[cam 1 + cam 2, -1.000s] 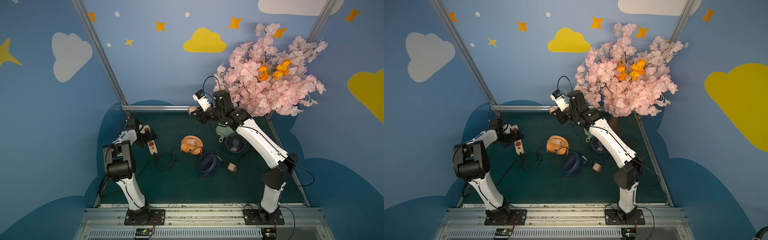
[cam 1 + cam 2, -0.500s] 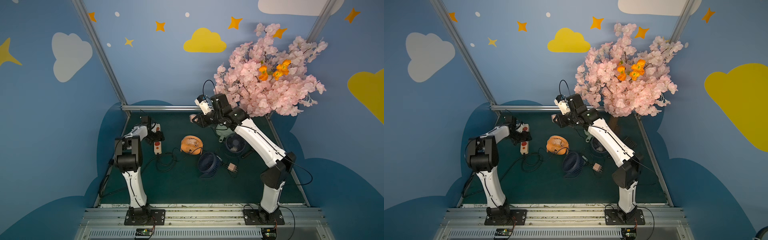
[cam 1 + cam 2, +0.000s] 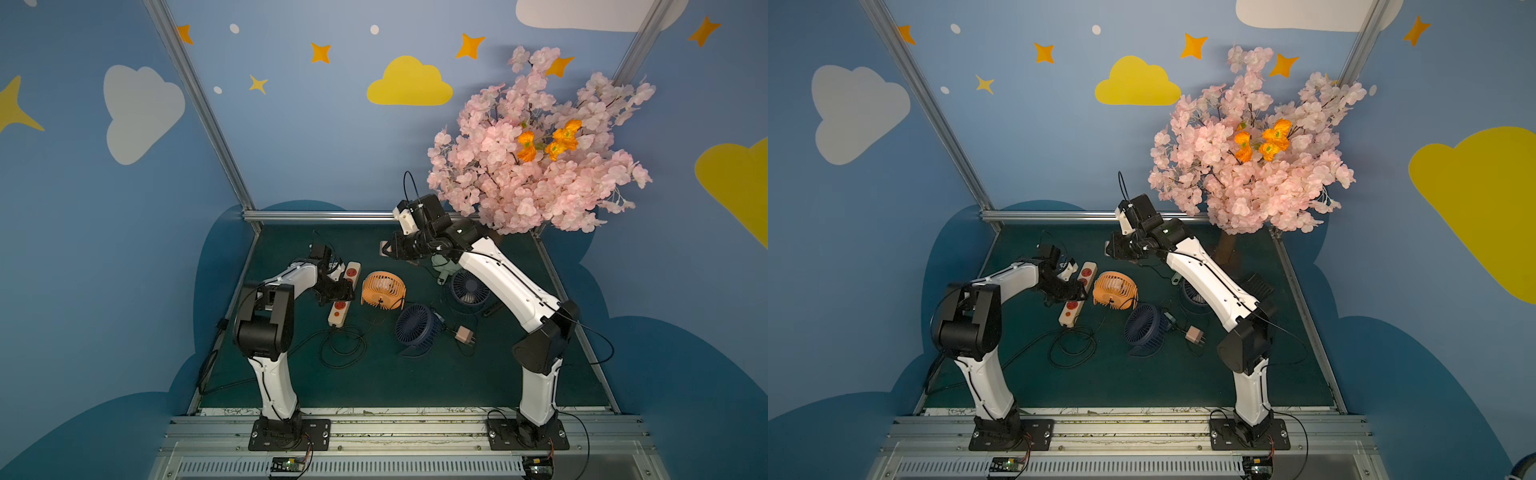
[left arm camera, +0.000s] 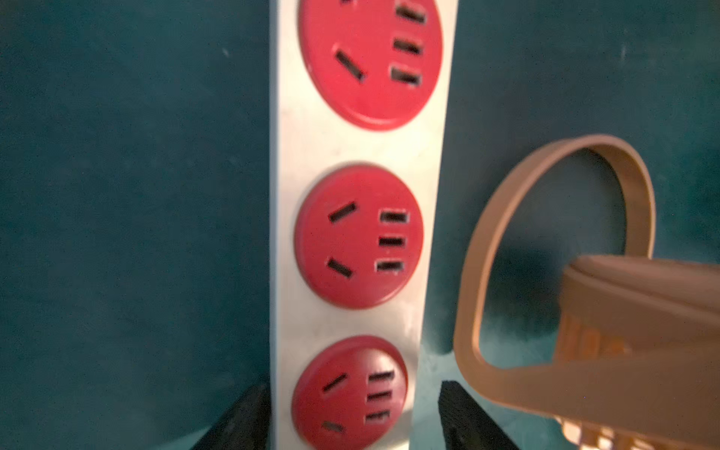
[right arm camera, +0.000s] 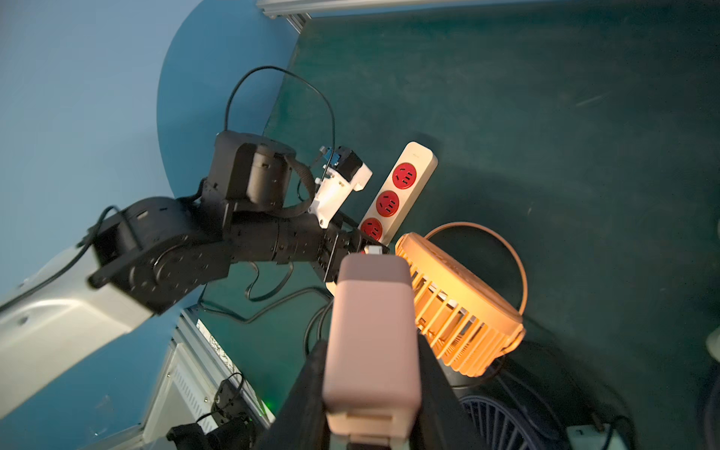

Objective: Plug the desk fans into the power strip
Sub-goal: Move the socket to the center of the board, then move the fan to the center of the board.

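The power strip [image 3: 339, 309] is a white bar with red sockets, lying at the table's left beside an orange desk fan [image 3: 382, 291]. My left gripper [image 3: 345, 291] straddles the strip's middle, shut across its width. In the left wrist view the strip [image 4: 350, 156] runs between the two black fingers [image 4: 241, 417]. My right gripper [image 3: 388, 249] hangs above the back of the table, shut on a pink plug adapter [image 5: 372, 311]. The right wrist view looks down past the adapter at the strip [image 5: 405, 183] and the orange fan [image 5: 459, 307]. The adapter's cord is hidden.
Two navy fans [image 3: 415, 328] [image 3: 469, 286] and a mint fan [image 3: 442, 264] lie right of the orange one. A second pink adapter [image 3: 463, 334] rests near the front navy fan. Black cord loops [image 3: 343, 345] trail from the strip. A pink blossom tree [image 3: 536, 158] fills the back right corner.
My left gripper narrowed onto the power strip and moved right, sliding the strip toward the orange fan. The right gripper has come lower with the pink adapter.
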